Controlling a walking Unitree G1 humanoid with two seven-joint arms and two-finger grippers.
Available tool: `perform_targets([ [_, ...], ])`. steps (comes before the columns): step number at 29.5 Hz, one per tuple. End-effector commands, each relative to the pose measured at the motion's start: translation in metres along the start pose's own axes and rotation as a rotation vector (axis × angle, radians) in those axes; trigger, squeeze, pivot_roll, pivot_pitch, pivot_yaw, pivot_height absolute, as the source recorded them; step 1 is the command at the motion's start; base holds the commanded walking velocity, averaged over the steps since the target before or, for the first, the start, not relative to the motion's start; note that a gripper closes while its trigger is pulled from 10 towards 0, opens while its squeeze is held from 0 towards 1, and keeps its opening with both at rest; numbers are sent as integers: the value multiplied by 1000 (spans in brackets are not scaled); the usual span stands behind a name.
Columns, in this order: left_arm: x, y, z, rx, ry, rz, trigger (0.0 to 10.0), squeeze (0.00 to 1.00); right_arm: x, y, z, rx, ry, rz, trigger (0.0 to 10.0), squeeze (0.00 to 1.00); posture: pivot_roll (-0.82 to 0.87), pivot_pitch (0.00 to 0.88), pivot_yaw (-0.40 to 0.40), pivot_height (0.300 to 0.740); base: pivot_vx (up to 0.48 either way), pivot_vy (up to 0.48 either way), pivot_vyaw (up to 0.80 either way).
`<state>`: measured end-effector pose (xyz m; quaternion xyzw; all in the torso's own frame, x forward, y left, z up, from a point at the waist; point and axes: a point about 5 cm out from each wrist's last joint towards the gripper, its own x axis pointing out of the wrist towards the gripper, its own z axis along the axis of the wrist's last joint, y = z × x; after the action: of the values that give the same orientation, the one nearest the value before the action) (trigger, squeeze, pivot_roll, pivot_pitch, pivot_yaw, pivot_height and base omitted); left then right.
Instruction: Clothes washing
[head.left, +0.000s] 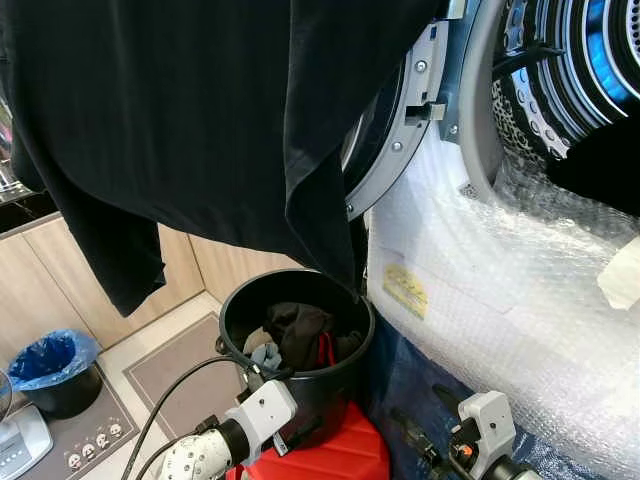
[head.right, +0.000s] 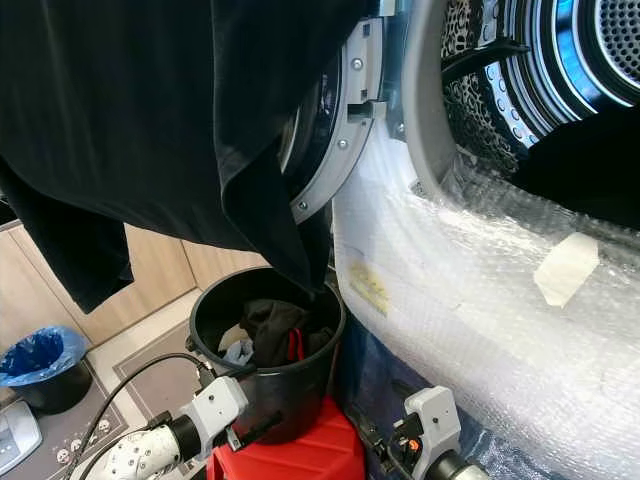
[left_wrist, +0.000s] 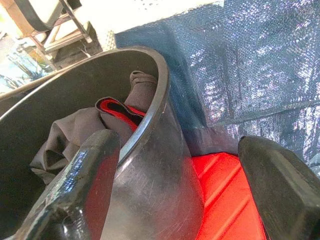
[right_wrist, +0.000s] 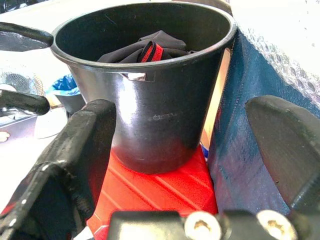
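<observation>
Left wrist view shows our left gripper (left_wrist: 172, 195) straddling the black bucket (head.left: 345, 375) rim, jaws open (presumably steadying laundry), right gripper (right_wrist: 192, 150) open nearby.

support: red box (right_wrist: 160, 185) | on it: black bucket (right_wrist: 150, 100)

home laundry corner: front-load washer (head.left: 560, 70) w/ open door, wood cabinets (head.left: 40, 290), tiled floor (head.left: 170, 320)

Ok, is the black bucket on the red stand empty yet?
Not empty. The black plastic bucket stands upright on the red stand with dark clothes with a red trim bunched inside.
</observation>
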<state>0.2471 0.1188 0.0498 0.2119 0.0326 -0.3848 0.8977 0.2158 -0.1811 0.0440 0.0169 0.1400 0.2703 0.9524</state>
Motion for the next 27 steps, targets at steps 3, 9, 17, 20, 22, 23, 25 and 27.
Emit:
perform_targets([
  [3,0,-2,0,21,11,-19,10000,0,2,-2,1,-17,8,6,10000,0,-118,0,31,740,0,0,0],
  [9,0,-2,0,34,10,-23,10000,0,4,-3,3,-17,3,3,10000,0,-120,0,32,740,0,0,0],
  [17,2,-1,0,57,17,-28,10000,0,5,-3,2,-5,13,4,10000,0,-122,0,35,740,0,0,0],
  [20,2,0,0,41,18,-29,10000,0,6,-2,2,-2,18,7,10000,0,-125,0,38,740,0,0,0],
  [22,2,1,0,34,19,-30,10000,0,6,-2,1,11,29,10,10000,0,-125,0,38,740,0,0,0],
  [23,3,1,0,36,20,-30,10000,0,6,-2,0,16,37,16,10000,0,-127,0,39,740,0,0,0],
  [25,3,1,0,38,22,-30,10000,0,6,-1,1,6,35,19,10000,0,-127,0,39,740,0,0,0],
  [27,3,2,0,41,22,-31,10000,0,6,-2,0,8,43,16,10000,0,-127,0,40,740,0,0,0],
])
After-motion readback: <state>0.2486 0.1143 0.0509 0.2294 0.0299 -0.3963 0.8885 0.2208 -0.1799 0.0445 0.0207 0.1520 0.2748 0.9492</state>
